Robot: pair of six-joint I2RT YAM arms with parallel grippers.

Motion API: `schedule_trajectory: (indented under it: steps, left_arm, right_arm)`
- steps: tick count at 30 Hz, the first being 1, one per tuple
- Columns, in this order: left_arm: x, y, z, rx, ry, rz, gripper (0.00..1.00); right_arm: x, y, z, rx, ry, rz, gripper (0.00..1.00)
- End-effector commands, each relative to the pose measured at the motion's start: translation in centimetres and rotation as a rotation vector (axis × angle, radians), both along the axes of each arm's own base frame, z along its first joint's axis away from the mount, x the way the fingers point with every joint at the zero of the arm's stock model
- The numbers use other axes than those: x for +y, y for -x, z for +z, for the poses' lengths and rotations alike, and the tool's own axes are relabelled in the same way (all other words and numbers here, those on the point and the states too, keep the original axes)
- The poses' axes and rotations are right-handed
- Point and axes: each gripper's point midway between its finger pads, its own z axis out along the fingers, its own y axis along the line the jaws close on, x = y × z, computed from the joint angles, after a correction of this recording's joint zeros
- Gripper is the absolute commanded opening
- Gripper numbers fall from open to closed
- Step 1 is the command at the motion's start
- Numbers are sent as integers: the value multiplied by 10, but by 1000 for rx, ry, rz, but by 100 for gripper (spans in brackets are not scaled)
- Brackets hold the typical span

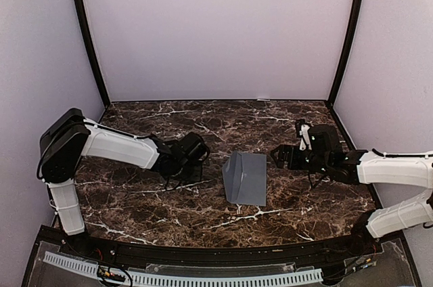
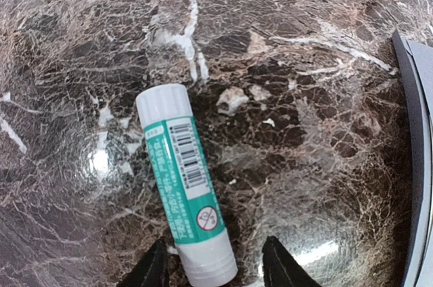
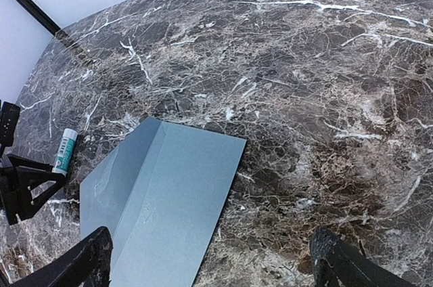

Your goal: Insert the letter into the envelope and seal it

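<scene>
Glue stick (image 2: pixel 187 199) between left fingers (image 2: pixel 150 270): teal label, barcode; print probably illegible.

left arm (image 1: pixel 115 146): white shell, black joints | left gripper (image 2: pixel 215 254): black

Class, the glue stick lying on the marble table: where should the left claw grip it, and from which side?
Grip the glue stick by its white end nearest the claw, coming down from above, the left claw spanning its width. It lies flat, so only its rounded sides offer opposing faces.
</scene>
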Motion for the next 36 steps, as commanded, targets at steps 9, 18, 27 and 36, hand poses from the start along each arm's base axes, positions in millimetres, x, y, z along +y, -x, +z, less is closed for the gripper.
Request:
schedule_trajectory:
  steps: [9,18,27,36]
  left_arm:
    - [6,0,-8,8,-35,34,15]
    - [-7,0,21,-84,50,-94,1]
    - [-24,22,90,-268,213,-380,0]
    - [-57,73,150,-402,430,-777,0]
  right_arm:
    - [-2,-6,16,-48,-21,-16,99]
    - [5,-2,24,-60,-70,15,99]
    - [48,25,52,-78,-269,274,97]
    - [84,60,87,-71,-468,541,96]
